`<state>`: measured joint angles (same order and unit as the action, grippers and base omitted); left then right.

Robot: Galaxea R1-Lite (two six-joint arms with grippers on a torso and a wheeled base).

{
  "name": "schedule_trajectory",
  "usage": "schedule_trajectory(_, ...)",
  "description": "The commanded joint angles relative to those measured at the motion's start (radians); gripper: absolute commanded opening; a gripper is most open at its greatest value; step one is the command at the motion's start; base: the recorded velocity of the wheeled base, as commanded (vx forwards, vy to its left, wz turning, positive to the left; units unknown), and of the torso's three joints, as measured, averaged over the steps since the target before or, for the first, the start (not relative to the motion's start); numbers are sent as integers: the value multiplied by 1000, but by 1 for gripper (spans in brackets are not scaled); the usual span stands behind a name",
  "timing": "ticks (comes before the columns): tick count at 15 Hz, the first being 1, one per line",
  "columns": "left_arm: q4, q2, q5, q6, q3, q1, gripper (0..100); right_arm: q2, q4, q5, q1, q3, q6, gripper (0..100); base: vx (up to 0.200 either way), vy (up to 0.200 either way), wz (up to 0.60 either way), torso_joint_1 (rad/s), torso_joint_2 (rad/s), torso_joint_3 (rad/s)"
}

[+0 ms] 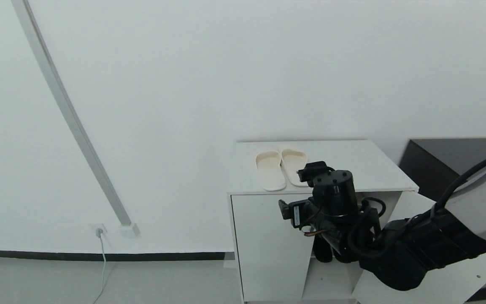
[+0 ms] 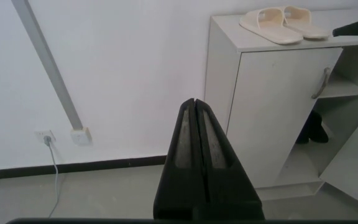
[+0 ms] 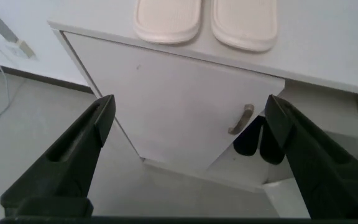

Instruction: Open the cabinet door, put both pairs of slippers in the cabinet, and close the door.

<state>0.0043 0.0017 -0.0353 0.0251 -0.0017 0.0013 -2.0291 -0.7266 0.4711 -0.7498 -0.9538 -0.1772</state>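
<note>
Right end effector (image 3: 190,106) gapes wide before the cream foam slippers (image 1: 281,167); approaching low, it could ram the white cabinet (image 1: 264,240) top.

No lettering can be read — the white sticker (image 1: 297,215) on the right arm (image 1: 395,249) is too small.

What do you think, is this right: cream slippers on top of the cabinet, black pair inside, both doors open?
No: the right door is open, but the left door below the cream slippers is shut, as the right wrist view shows. The black pair is inside the cabinet.
</note>
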Motion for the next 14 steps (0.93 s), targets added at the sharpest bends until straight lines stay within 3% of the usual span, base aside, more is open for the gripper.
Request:
schedule_trajectory(1, 0, 0, 0, -1, 0, 0, 0, 0, 13, -2, 7, -31, -18, 100, 200, 0, 0, 12, 2, 2)
schedule_trajectory(6, 0, 0, 0, -1, 0, 0, 0, -11, 7, -2, 10, -33, -21, 100, 200, 0, 0, 3, -1, 0)
schedule_trajectory(10, -1, 0, 2, -1, 0, 0, 0, -83, -73, -2, 18, -34, -19, 100, 200, 0, 0, 7, -1, 2)
schedule_trajectory(14, -1, 0, 0, -1, 0, 0, 0, -189, -145, 0, 20, -109, -2, 100, 0, 0, 0, 0, 0, 0)
